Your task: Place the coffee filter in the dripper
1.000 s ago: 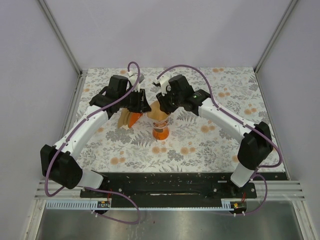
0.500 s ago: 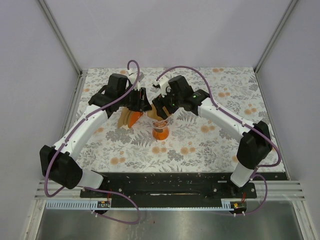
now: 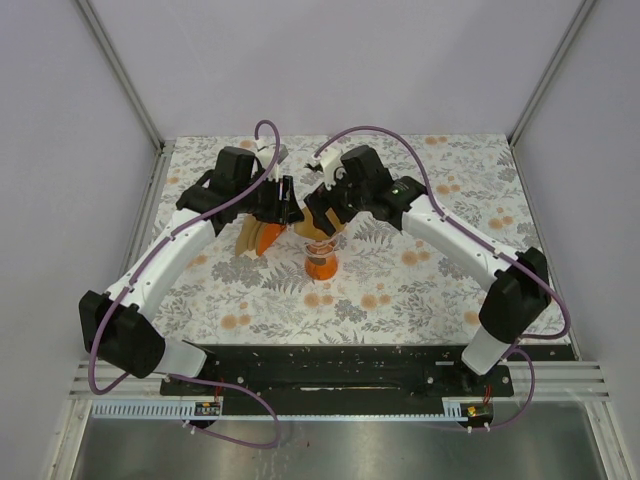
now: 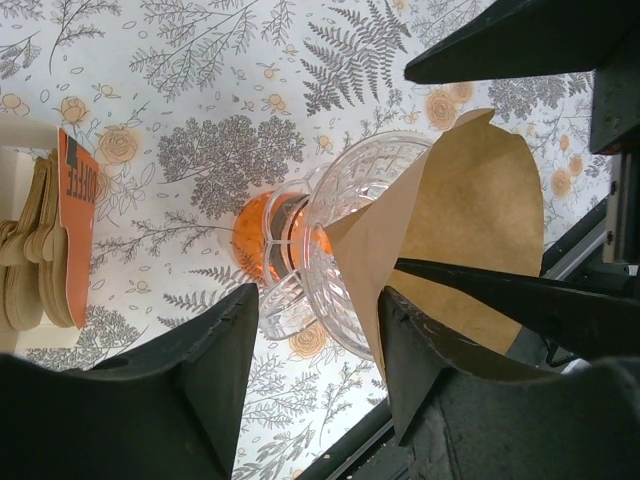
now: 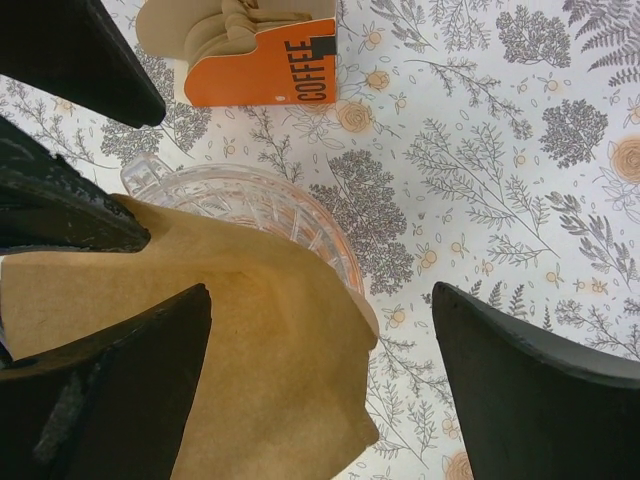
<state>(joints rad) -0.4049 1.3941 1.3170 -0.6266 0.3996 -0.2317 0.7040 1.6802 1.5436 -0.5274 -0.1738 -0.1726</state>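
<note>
Floral cloth [image 5: 520, 150] in grey ferns and orange blossoms covers the table. Near its middle the coffee filter [image 4: 470, 210], a light-brown paper cone spread open, sits tilted in the mouth of the dripper [image 4: 345, 195]. One side rises well above the clear ribbed rim, and a lip hangs over it. The dripper stands upright on its orange base [image 4: 255, 235].

The right gripper [image 5: 320, 295] hangs over it with fingers wide apart. One finger lies against the paper, and the other is clear of the rim over bare cloth. The left gripper [image 4: 318, 305] is likewise released. Its fingers straddle the dripper, and one seems to touch the filter's edge, though the overlap makes that uncertain.

Just beside the dripper, an orange holder printed COFFEE [image 5: 262, 60] props up a thick bundle of brown filters [image 5: 225, 25].
</note>
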